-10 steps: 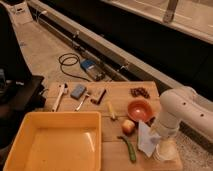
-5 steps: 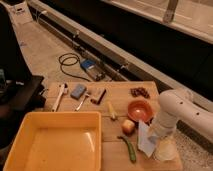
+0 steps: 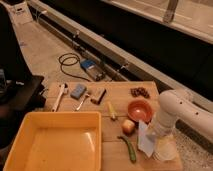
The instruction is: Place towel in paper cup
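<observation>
Nearest the camera: big yellow tub [image 3: 55,141] fills the front-left of the desk [image 3: 116,159], with nothing visible in it. A green pepper [image 3: 129,148] lies flat just right of it.

Front-right corner: paper cup [image 3: 165,150], upright, mouth up. The white arm [image 3: 182,109] reaches in from the right and bends down so the claw [image 3: 158,132] sits at the towel, just left of the cup. The arm end hides the claw, so can't tell if it is open or closed.

The towel [image 3: 145,138] hangs upright as a pale sheet by the claw, its lower edge down at the cup's left side, mostly outside the cup. Floppy cloth only stands like that if something holds it up top, so it is probably draped over something, but the contact isn't visible. Judgement: this is the grasping step and the towel is not in yet. The risk is the cloth draping over the rim instead of dropping inside.

Next back: small round onion [image 3: 128,126], then an orange bowl [image 3: 139,110] just beside the arm, not involved.

Far half of the desk: white tool [image 3: 59,95], blue sponge [image 3: 78,91], brown block [image 3: 98,96], dark grapes [image 3: 140,92], all well apart from the cup.

Beyond on the floor: coiled black cable [image 3: 67,62].
</observation>
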Robot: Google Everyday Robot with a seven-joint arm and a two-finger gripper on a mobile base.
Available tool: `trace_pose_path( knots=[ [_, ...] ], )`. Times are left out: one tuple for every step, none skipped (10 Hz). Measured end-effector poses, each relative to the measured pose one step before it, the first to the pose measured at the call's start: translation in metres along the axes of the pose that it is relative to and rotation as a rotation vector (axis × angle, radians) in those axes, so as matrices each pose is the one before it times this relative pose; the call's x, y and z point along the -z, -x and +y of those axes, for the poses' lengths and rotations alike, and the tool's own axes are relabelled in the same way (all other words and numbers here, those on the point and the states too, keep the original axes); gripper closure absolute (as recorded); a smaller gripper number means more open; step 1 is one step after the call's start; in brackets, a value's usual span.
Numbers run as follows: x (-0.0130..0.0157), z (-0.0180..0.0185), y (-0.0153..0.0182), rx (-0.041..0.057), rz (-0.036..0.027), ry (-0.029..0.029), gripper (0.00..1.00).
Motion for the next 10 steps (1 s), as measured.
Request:
trace_pose_path(
  knots=[
    [0.0001,-0.00165,0.00036,-0.003,-0.00623,-0.00447,0.64],
    [0.0004,-0.00177,0.00098,-0.00192,-0.00429,-0.00305,0.76],
    [0.00146,-0.00074,0.00112,-0.00035,-0.00234,-0.00396,0.86],
    [0.00237,0.00018,0.00072,-0.00068,-0.00081,-0.00604,0.94],
    [0.00646,-0.00008,0.00105,-0.00069,0.00284,-0.01304,1.0],
    [0.00641,-0.00133,0.00096,-0.00107,0.00263,-0.01423,1.0],
    [0.01027,-0.00254,0.00086,-0.00308,0.00437,-0.02279,1.0],
    [0.01763,-0.00566,-0.00208,-0.01015,0.01183,-0.03336,1.0],
    [0.01494,-0.00757,-0.00303,-0.00939,0.00931,-0.03107,1.0],
    [0.02105,-0.01224,-0.00663,-0.01407,0.01723,-0.04029,1.0]
  ],
)
